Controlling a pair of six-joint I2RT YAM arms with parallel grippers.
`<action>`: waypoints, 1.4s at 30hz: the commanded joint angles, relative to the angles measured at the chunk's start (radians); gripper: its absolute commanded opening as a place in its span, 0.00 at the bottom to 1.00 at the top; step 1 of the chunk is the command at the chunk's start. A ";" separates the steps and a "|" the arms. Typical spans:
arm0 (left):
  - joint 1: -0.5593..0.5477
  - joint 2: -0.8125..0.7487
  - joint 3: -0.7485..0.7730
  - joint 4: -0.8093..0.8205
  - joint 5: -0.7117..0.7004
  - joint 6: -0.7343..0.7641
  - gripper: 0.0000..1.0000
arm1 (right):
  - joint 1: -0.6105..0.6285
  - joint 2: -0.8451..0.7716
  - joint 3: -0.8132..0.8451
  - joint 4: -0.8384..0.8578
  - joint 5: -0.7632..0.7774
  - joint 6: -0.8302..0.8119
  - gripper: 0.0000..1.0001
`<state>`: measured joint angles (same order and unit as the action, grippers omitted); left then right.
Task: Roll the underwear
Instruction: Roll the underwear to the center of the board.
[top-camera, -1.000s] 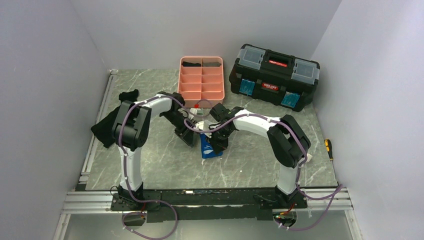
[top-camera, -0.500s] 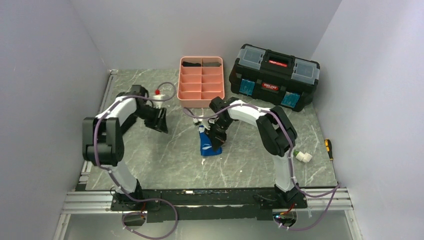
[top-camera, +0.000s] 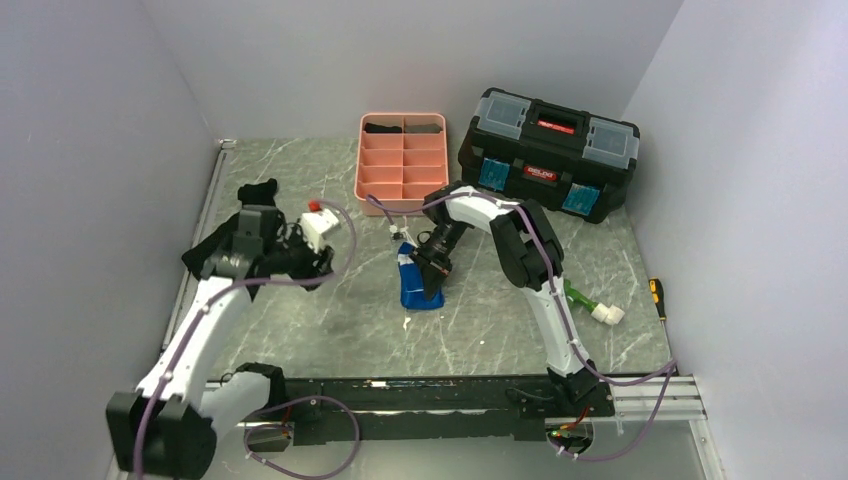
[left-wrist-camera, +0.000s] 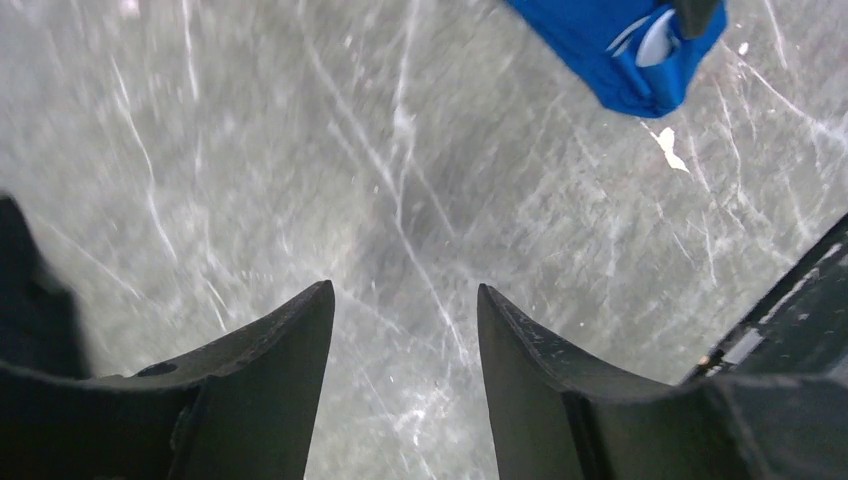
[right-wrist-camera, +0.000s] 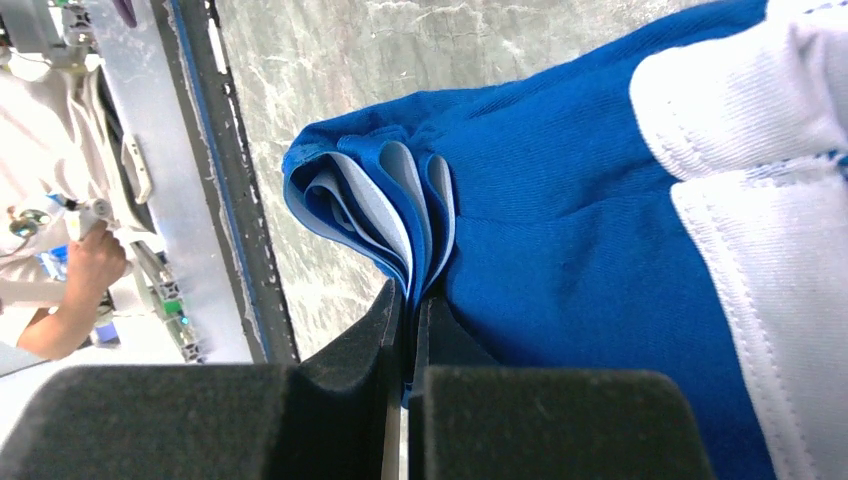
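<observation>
The underwear (top-camera: 420, 287) is a small bright-blue folded garment with white trim lying on the marble table, in front of the pink tray. My right gripper (top-camera: 433, 266) is shut on its stacked folded edge. In the right wrist view the fingers (right-wrist-camera: 412, 292) pinch several blue and white layers of the underwear (right-wrist-camera: 560, 200). My left gripper (top-camera: 312, 262) hangs well to the left of it, apart from it. It stands open over bare table (left-wrist-camera: 403, 292) with nothing between its fingers. A corner of the underwear (left-wrist-camera: 625, 45) shows at the top of the left wrist view.
The pink compartment tray (top-camera: 402, 165) stands at the back, with dark rolls (top-camera: 403, 127) in its far row. A black toolbox (top-camera: 548, 152) sits to its right. A black cloth (top-camera: 208, 250) lies at the left edge. A green-white object (top-camera: 592, 303) and a yellow-handled tool (top-camera: 657, 292) lie at the right.
My left arm has swung away from the underwear to the left side of the table, and its jaws have widened a little. My right gripper stays shut on the underwear, shifted slightly backward.
</observation>
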<state>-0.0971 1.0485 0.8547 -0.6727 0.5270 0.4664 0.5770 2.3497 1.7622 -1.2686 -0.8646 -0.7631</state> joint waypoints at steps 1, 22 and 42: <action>-0.216 -0.135 -0.068 0.136 -0.105 0.088 0.63 | 0.001 0.064 0.058 -0.047 -0.015 -0.082 0.00; -0.975 0.389 0.142 0.289 -0.524 0.293 0.69 | 0.001 0.112 0.090 -0.065 -0.025 -0.074 0.00; -0.983 0.578 0.092 0.394 -0.605 0.354 0.67 | 0.001 0.117 0.076 -0.056 -0.024 -0.073 0.00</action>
<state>-1.0931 1.6104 0.9546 -0.3130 -0.0620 0.8047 0.5663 2.4298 1.8412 -1.3720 -0.9081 -0.7937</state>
